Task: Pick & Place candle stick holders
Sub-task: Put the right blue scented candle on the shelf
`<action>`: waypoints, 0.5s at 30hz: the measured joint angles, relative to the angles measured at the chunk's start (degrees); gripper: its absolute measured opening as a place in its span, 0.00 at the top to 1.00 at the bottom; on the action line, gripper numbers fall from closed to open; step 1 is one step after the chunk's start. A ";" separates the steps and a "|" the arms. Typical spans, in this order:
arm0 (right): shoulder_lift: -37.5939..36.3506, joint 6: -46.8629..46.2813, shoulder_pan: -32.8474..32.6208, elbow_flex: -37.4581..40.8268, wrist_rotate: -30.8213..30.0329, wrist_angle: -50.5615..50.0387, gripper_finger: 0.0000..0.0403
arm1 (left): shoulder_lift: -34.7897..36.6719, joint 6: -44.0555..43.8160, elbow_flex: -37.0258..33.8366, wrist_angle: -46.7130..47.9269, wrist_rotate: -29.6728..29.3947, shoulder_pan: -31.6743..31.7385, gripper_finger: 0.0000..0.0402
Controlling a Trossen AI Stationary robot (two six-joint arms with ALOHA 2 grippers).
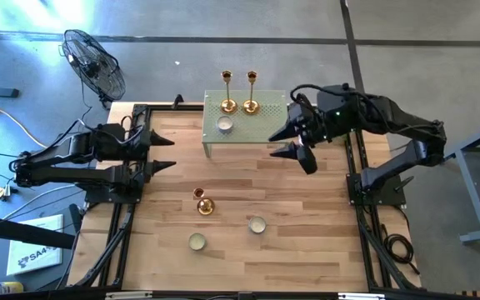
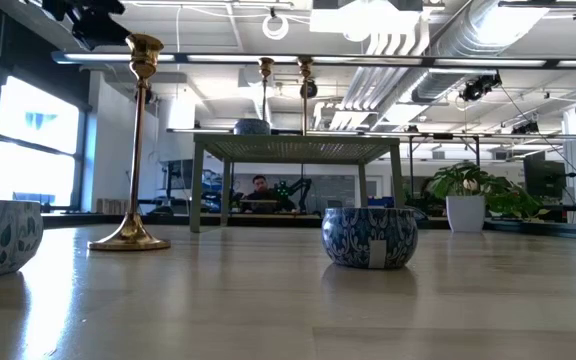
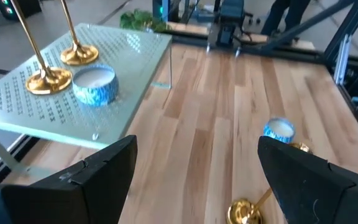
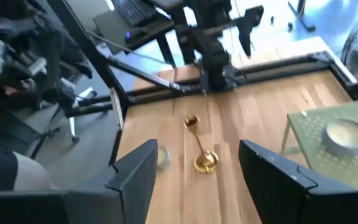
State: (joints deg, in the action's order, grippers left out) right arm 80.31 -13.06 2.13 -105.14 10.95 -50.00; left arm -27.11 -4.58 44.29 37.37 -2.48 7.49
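Two gold candle stick holders [image 1: 227, 92] [image 1: 252, 92] stand upright side by side on a small pale green perforated stand [image 1: 261, 129] at the far middle of the wooden counter [image 1: 307, 208], their round bases near the stand's far edge; a white candle in a blue patterned tin [image 1: 224, 126] sits on the stand just in front of them. A third candle stick holder [image 1: 203, 202] stands on the bare counter, nearer the front and a little left of centre, well apart from the stand. Two more tinned candles [image 1: 257, 225] [image 1: 197, 242] rest on the counter to its right and in front of it. The right pincer [image 1: 294, 140] hangs at the stand's right edge, fingers spread and holding nothing. The left pincer [image 1: 167, 153] waits at the counter's left side, its fingers wide apart and empty. A floor fan [image 1: 94, 62] stands beyond the counter's far left corner
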 joint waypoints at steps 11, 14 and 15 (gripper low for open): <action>4.24 -4.96 -2.81 0.00 -0.68 11.55 0.45 | 2.15 -0.24 0.00 3.53 2.05 -0.01 0.18; 5.98 -4.94 -3.72 0.00 -0.74 12.47 0.45 | 3.29 -0.24 0.00 3.54 2.05 0.00 0.18; 6.62 -5.62 -3.94 0.01 -2.00 12.61 0.45 | 3.81 -0.24 0.00 3.54 2.05 0.00 0.18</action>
State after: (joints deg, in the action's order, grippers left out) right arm 86.93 -18.68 -1.81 -105.14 8.95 -37.39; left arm -23.31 -4.82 44.29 40.91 -0.43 7.49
